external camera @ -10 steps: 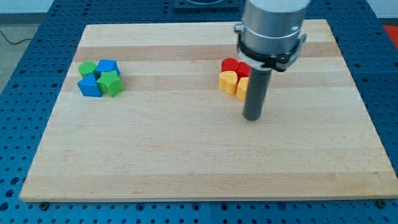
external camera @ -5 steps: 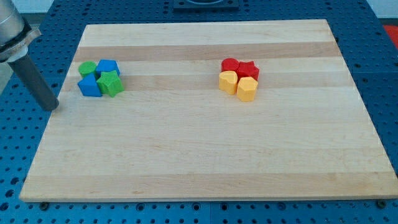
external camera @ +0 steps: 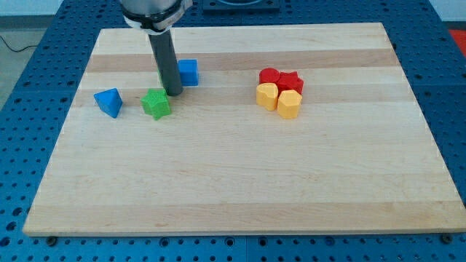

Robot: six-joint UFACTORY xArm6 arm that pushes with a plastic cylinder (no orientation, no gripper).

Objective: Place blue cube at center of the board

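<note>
Camera view: my tip (external camera: 174, 92) rests on the table (external camera: 233, 182) towards its top-left part, touching or just beside the blue cube (external camera: 188, 72) on that cube's left side. There is no pincer on this arm, only the rod, so nothing is held. The blue cube sits near the top edge, left of the middle and well short of the center. A green star-shaped block (external camera: 156, 103) lies just below-left of my tip, and a blue triangular block (external camera: 108, 102) sits nearer the left edge. A red and yellow cluster (external camera: 280, 91) lies right of the cube. The risk, as I judge it: pushing straight right would drive the cube into that cluster rather than down to the center, and an off-center contact could spin it away.
</note>
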